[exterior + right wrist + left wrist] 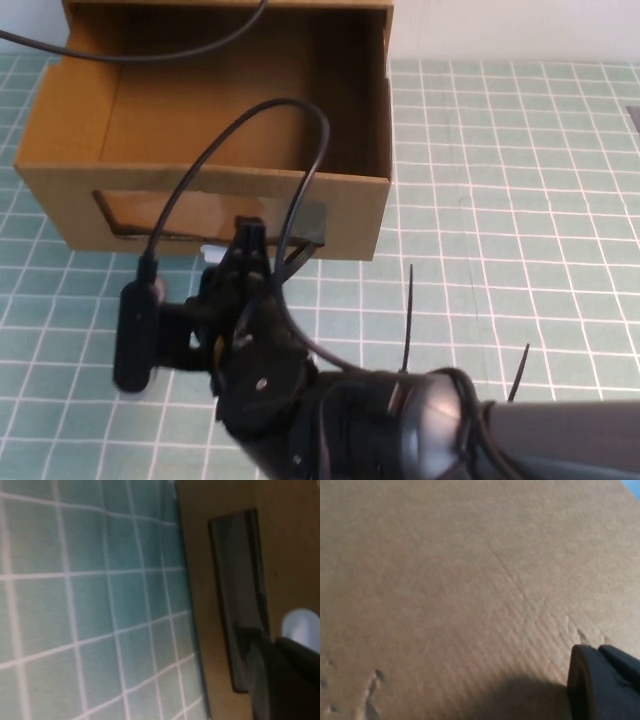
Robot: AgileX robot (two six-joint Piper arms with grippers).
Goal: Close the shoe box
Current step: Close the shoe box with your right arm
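Observation:
The brown cardboard shoe box (356, 214) stands at the far left of the table, with its drawer open at the top and empty inside. Its front has a wide clear window (130, 214) and a small white pull tab (211, 253) below it. My right gripper (250, 234) is shut and its tip is against the box front at the window's lower edge, just right of the tab. The right wrist view shows the window (240, 580), the tab (300, 622) and the gripper (274, 641). My left gripper (599, 652) is shut and close against plain cardboard (470, 580). It is hidden in the high view.
The table is covered by a green mat with a white grid (520, 180), bare to the right of the box. A black cable (300, 110) arches over the box from my right arm. Two black cable ties (409, 310) stick up from that arm.

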